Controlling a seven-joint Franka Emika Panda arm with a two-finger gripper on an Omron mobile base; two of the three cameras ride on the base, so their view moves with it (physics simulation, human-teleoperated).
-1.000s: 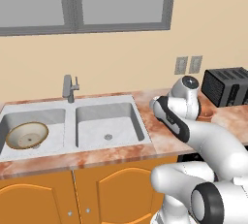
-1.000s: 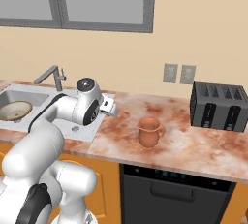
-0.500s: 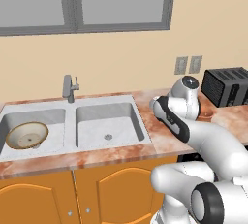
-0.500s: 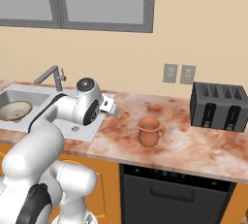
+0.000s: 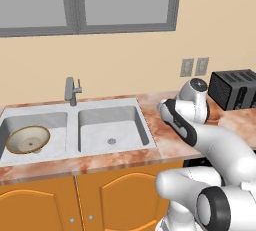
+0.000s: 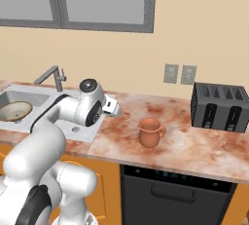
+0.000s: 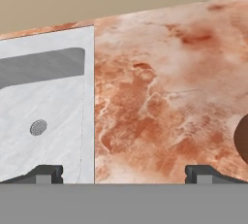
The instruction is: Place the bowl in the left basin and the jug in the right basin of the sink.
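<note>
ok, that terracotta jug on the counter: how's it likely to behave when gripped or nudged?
The jug looks rigid, likely fired clay, so it probably won't flex but could chip. Squat with a wide base, it seems unlikely to tip. Its rounded, smooth-looking wall may slip between the open gripper pads.

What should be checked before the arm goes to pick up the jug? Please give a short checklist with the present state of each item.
1. The bowl lies in the left basin: ok.
2. The right basin has free room for the jug: ok.
3. The jug stands upright on the counter, apart from the toaster: ok.
4. The gripper is open and holds nothing: ok.
5. The gripper is lined up over the jug: not ok; in the hand view the jug sits at the right edge.
6. The way across the counter to the jug is free: ok.
</note>
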